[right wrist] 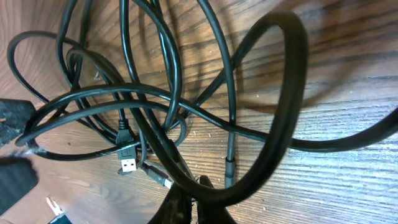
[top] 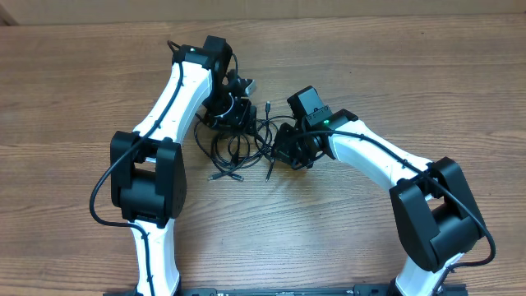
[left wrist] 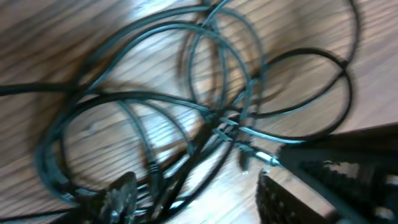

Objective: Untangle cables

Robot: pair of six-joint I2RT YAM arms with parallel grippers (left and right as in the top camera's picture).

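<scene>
The cables [top: 242, 141] lie as a tangle of thin black loops on the wooden table, between my two grippers. My left gripper [top: 225, 112] is at the tangle's upper left. In the left wrist view it [left wrist: 196, 188] stands open, with several strands [left wrist: 155, 112] running between the fingers, close to the left finger [left wrist: 121, 198]. At the tangle's right edge my right gripper [top: 281, 151] is low over the wood. In the right wrist view it [right wrist: 202, 186] is shut on a cable, whose loop [right wrist: 287, 93] arcs up close to the camera. A USB plug [right wrist: 127, 165] lies just left of it.
Loose plug ends stick out of the tangle at the front left [top: 219, 175], front [top: 269, 173] and back [top: 269, 107]. Both white arms reach in from the near edge: left arm [top: 168, 107], right arm [top: 378, 160]. Bare wood table [top: 411, 66] surrounds the pile.
</scene>
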